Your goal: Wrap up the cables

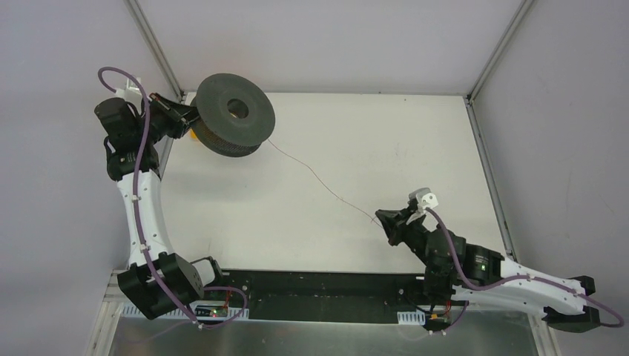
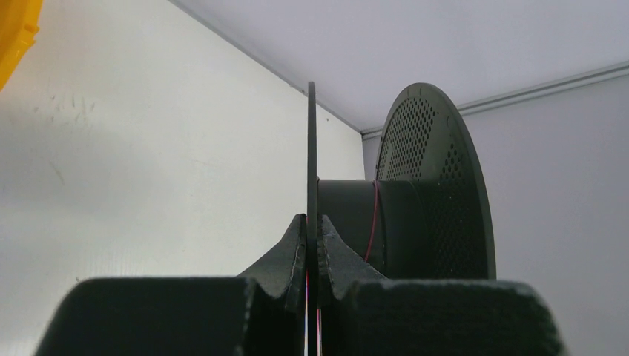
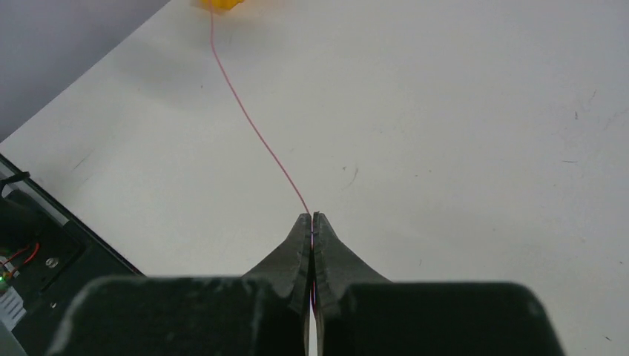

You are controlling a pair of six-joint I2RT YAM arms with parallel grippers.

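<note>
A dark grey spool (image 1: pixel 234 114) is held tilted above the table's back left corner. My left gripper (image 2: pixel 312 219) is shut on the spool's thin near flange (image 2: pixel 311 148). One turn of the thin reddish cable (image 2: pixel 373 219) lies around the spool's hub. From the spool the cable (image 1: pixel 319 176) runs in a nearly straight line across the table to my right gripper (image 1: pixel 383 217), which is shut on its end. In the right wrist view the cable (image 3: pixel 252 124) leads away from the closed fingertips (image 3: pixel 312 216) toward the far left.
A yellow object (image 1: pixel 196 134) sits under the spool by the left gripper, also showing as a yellow edge (image 3: pixel 222 4). The black base rail (image 1: pixel 326 293) runs along the near edge. Metal frame posts (image 1: pixel 153 44) rise at the back corners.
</note>
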